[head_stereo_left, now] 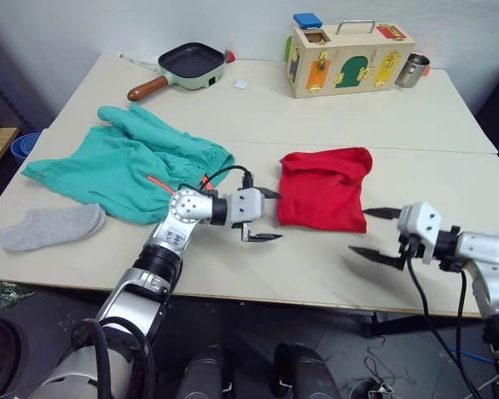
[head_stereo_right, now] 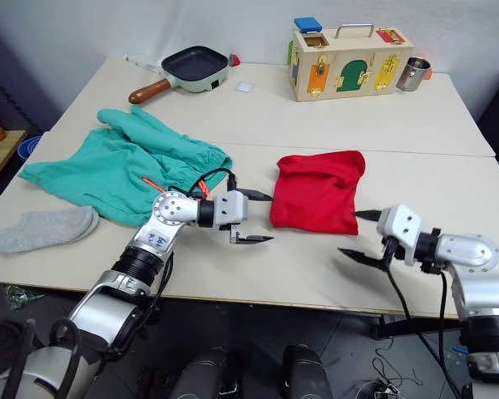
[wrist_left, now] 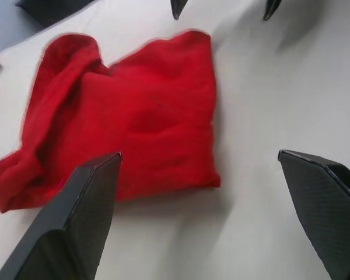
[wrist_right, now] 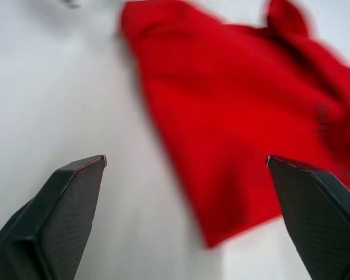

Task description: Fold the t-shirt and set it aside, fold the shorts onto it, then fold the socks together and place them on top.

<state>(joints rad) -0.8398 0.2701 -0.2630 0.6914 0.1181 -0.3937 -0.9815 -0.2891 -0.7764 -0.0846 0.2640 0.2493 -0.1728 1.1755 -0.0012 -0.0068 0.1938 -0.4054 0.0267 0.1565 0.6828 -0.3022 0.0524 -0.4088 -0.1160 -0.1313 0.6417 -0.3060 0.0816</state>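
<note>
The bright red cotton t-shirt (head_stereo_left: 324, 189) lies on the pale beige table (head_stereo_left: 316, 266) as a folded, roughly square bundle, a little to the right of the middle. Its far edge is bunched and uneven.

The left gripper (head_stereo_left: 264, 214) hangs just beside the left edge of the red bundle. Its two black fingers are spread apart and hold nothing. In the left wrist view the red t-shirt (wrist_left: 128, 140) lies between and beyond the two fingers (wrist_left: 76, 221).

The right gripper (head_stereo_left: 376, 234) is near the front right corner of the t-shirt, not touching it. Its fingers are also wide apart and empty. The right wrist view shows the red fabric (wrist_right: 239, 122) ahead of them.

The teal-green soft shorts (head_stereo_left: 125, 166) lie spread and wrinkled on the left part of the table. The neon orange drawstring (head_stereo_left: 160, 184) shows at the edge nearest the left arm. The light grey knit socks (head_stereo_left: 51, 226) lie at the front left of the table, just beside the shorts.

At the far edge stand a small square pan with a brown handle (head_stereo_left: 183, 68), a wooden box with coloured doors and latches (head_stereo_left: 349, 58), and a metal cup (head_stereo_left: 412, 70).
</note>
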